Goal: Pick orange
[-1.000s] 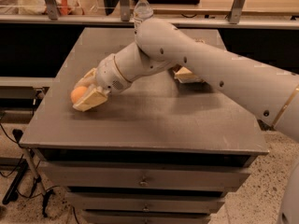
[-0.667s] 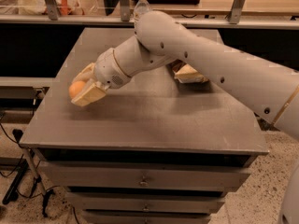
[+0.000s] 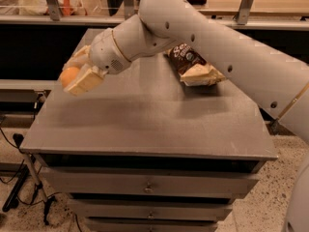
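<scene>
The orange [image 3: 69, 75] is a small round orange fruit held between my gripper's cream fingers [image 3: 86, 80]. My gripper [image 3: 75, 75] is shut on it and holds it in the air above the left side of the grey table [image 3: 145, 124]. My white arm reaches in from the right, across the table's back. Part of the orange is hidden by the fingers.
A brown and white snack bag [image 3: 195, 65] lies at the table's back right, under my arm. The table is a cabinet with drawers [image 3: 147, 187] below. A shelf rail [image 3: 48, 19] with clutter runs behind. Cables and a stand [image 3: 24, 178] sit on the floor at left.
My gripper has lifted the orange off the tabletop and raised it nearly straight up, above the table's left side.
</scene>
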